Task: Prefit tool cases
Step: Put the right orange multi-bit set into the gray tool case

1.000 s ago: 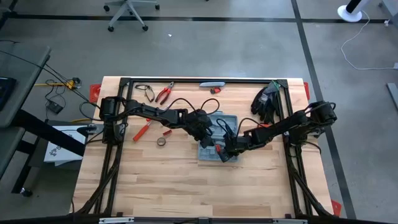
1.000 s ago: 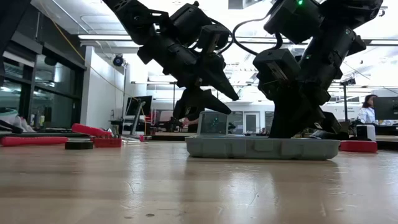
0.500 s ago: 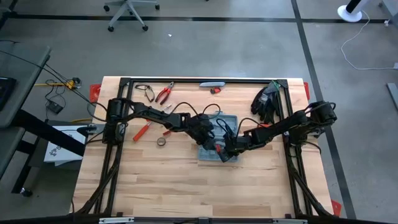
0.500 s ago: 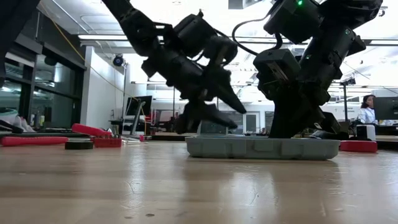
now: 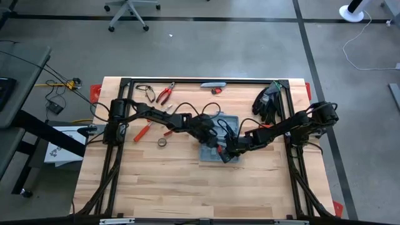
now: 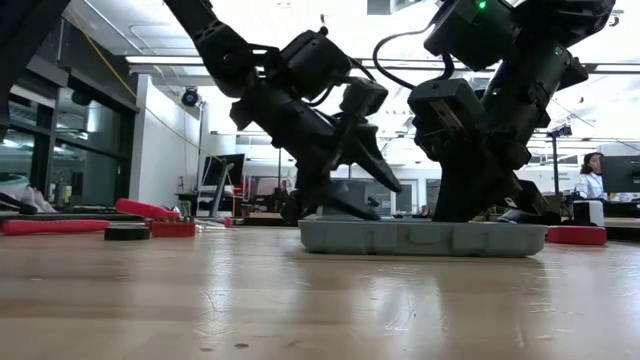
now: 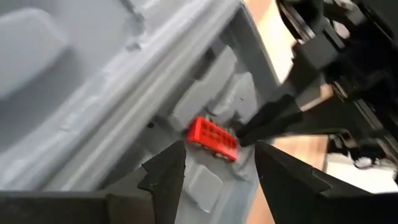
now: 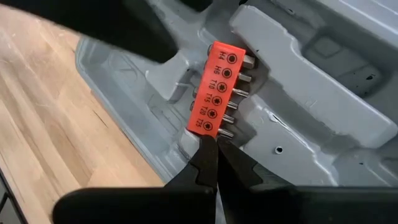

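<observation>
**Base:** Grey-blue plastic is what I'm looking for. Where's the tool case?

**Operator:** I've got one tool case (image 5: 220,140), lying open and flat near the middle of the bench (image 5: 169,187), moulded grey slots facing up. Both arms meet over it.

**Base:** Left side?

**Operator:** My left gripper (image 7: 214,163) hangs low over the case, its jaws apart, and a red bit holder (image 8: 214,87) sits in the gap between the two fingers (image 7: 165,171). I can't tell whether either finger touches it.

**Base:** And the right?

**Operator:** My right gripper (image 8: 213,163) has its jaws together, tips right at the end of that same holder. I count six bits in it, lying in a slot of the case.

**Base:** What's loose on the bench?

**Operator:** I count one pair of red-handled pliers (image 5: 165,94) near the far edge, one red-handled screwdriver (image 5: 142,130) off to the left of the case, and one small roll of tape (image 5: 162,142) just beside it. One pair of black gloves (image 5: 267,103) lies at the far right corner. A pale flat strip (image 5: 212,84) rests along the far rail.

**Base:** Anybody about?

**Operator:** One person (image 6: 592,178) shows in the low view, well beyond the bench.
</observation>
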{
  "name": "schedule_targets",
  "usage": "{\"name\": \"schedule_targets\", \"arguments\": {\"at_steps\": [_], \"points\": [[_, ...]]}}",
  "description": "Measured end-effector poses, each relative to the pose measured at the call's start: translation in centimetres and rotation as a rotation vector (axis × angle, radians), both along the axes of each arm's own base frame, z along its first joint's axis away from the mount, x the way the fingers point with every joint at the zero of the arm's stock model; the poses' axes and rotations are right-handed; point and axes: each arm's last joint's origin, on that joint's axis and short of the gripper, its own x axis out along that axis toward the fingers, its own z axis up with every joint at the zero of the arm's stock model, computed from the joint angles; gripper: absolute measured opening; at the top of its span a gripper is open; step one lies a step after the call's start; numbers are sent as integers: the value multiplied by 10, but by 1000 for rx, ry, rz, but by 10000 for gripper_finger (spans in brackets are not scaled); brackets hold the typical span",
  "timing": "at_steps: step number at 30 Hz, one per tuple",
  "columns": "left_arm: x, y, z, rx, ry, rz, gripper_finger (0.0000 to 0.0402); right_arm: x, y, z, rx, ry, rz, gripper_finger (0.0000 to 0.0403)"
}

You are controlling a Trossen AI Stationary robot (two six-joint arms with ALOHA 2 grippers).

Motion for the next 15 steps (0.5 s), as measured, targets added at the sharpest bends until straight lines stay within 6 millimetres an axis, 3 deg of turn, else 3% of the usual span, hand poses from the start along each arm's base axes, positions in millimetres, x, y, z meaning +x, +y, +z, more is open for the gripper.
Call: {"name": "schedule_targets", "arguments": {"at_steps": [9,15], "points": [[-1,-5,-2,25,27,35,191,3,-1,0,16,-30,8,0],[1,-6,-14,-3,56,44,191,9,-1,-7,52,-44,19,0]]}}
